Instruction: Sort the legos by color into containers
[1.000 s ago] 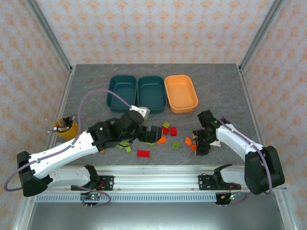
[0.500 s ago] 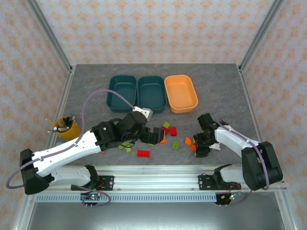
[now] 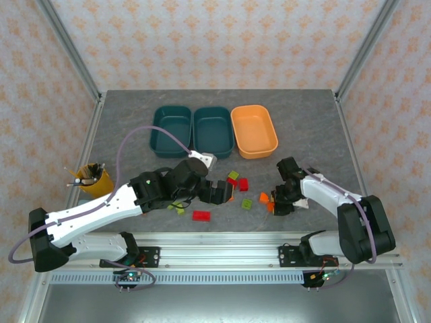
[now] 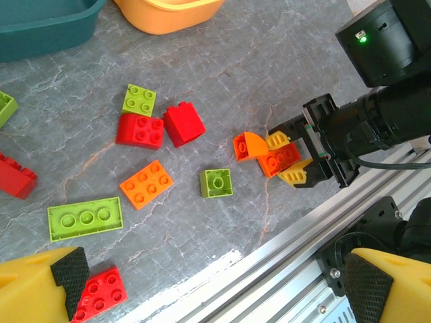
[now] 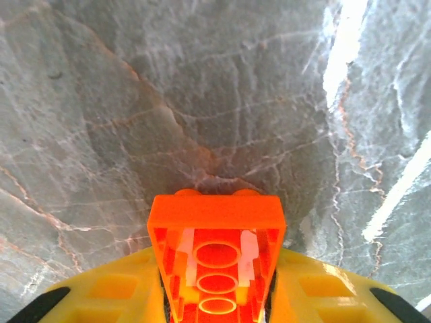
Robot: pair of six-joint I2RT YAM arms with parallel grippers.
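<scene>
My right gripper [image 3: 275, 205] is low over the table at the front right, shut on an orange lego [image 5: 215, 256] that sits between its yellow fingers [image 5: 114, 293]. The left wrist view shows that grip [image 4: 286, 158] too, with a curved orange lego [image 4: 246, 146] just beside it. My left gripper [image 3: 217, 191] hovers wide open [image 4: 215, 289] above the scattered legos: a green one [image 4: 139, 99], two red ones [image 4: 140, 130] [image 4: 184, 123], a flat orange one [image 4: 146, 184], a small green one [image 4: 216, 182] and a long green one [image 4: 85, 218]. Two teal containers [image 3: 171, 130] [image 3: 213, 130] and an orange container [image 3: 254, 130] stand at the back, nothing showing in them.
A yellow pencil cup [image 3: 93, 178] stands at the left edge. The metal rail [image 3: 215, 239] runs along the near edge, close to both grippers. A red lego [image 3: 201, 215] lies near that rail. Bare grey tabletop [image 3: 310, 128] lies right of the tubs.
My right gripper's fingers have closed in on the orange lego. The left arm has edged a little to the right, still wide open.
</scene>
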